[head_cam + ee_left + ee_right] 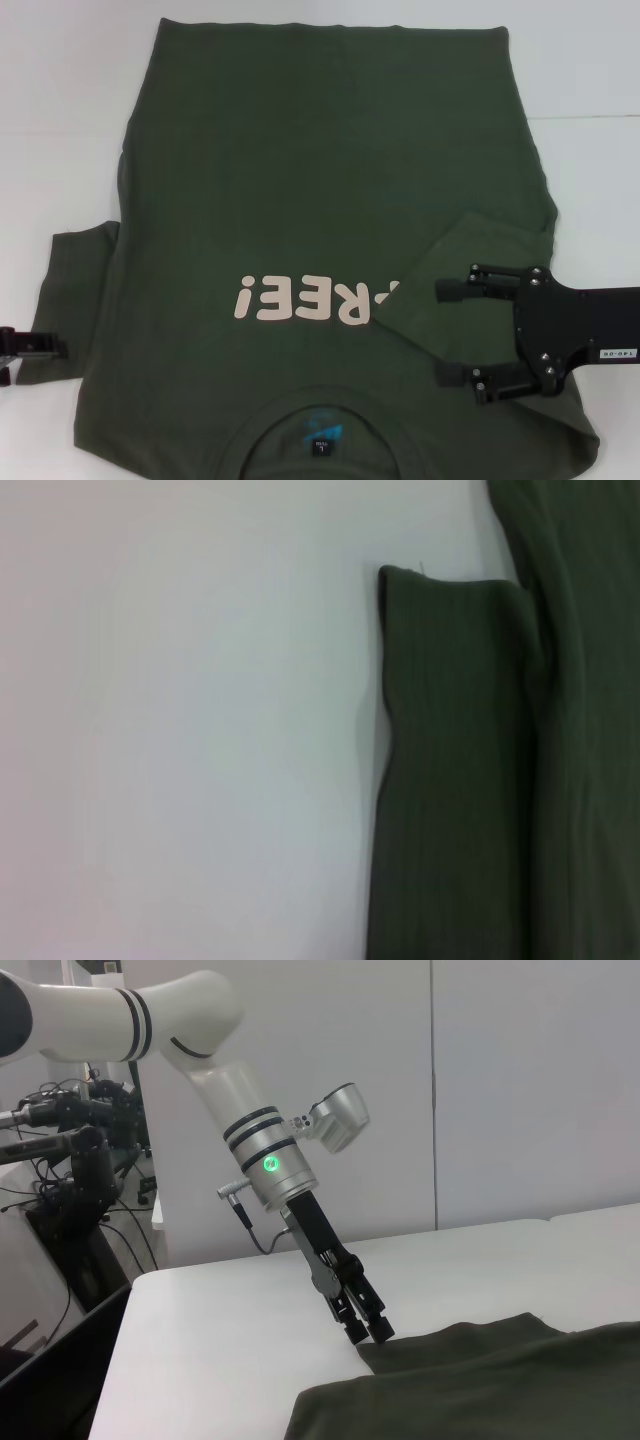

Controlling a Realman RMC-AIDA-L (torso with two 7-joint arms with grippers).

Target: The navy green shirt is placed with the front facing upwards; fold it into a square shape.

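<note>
The dark green shirt lies flat on the white table, front up, with its collar and neck label nearest me. Its cream lettering reads upside down. One sleeve is folded in over the chest and covers the end of the lettering. My right gripper hovers open over that folded sleeve, holding nothing. The other sleeve lies spread out flat. My left gripper sits at that sleeve's outer edge, down at the cloth.
White tabletop lies bare beyond the spread sleeve, and its edge shows in the right wrist view. Past that edge stand dark equipment and cables. A white wall rises behind the table.
</note>
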